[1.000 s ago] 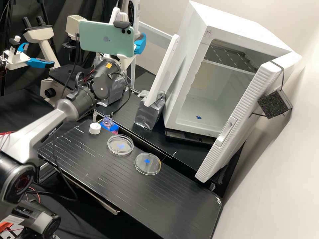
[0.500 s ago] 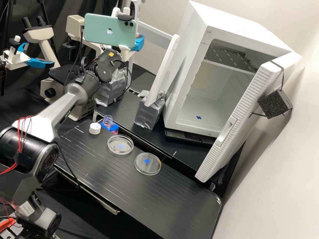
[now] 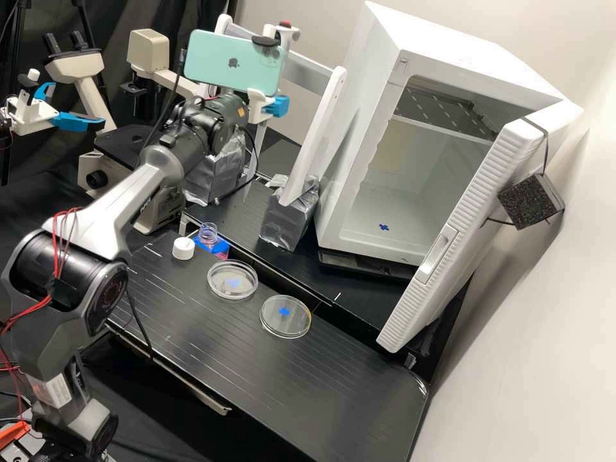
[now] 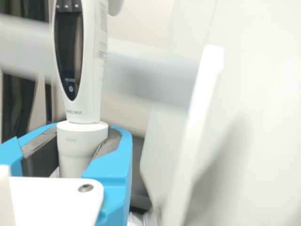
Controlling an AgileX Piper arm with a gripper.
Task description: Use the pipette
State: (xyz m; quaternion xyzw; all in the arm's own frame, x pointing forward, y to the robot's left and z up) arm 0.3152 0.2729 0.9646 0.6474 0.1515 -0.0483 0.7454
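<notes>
Pipette (image 4: 90,89) is standing near upright, raised by the gripper (image 4: 83,143) beyond the black bench (image 3: 256,378). Jaws are clamping its pale collar (image 4: 82,136), just below the display (image 4: 69,52). Handling, judged: the body is likely behaving as light, stiff, smooth plastic — top-heavy above this grip, so liable to twist if held loosely. The collar is offering the soundest hold; the display is calling for no pressure. Two dishes (image 3: 233,280) (image 3: 285,316) and an open bottle (image 3: 208,236) are sitting well apart from it — the pipette's rack is probably the next target.
</notes>
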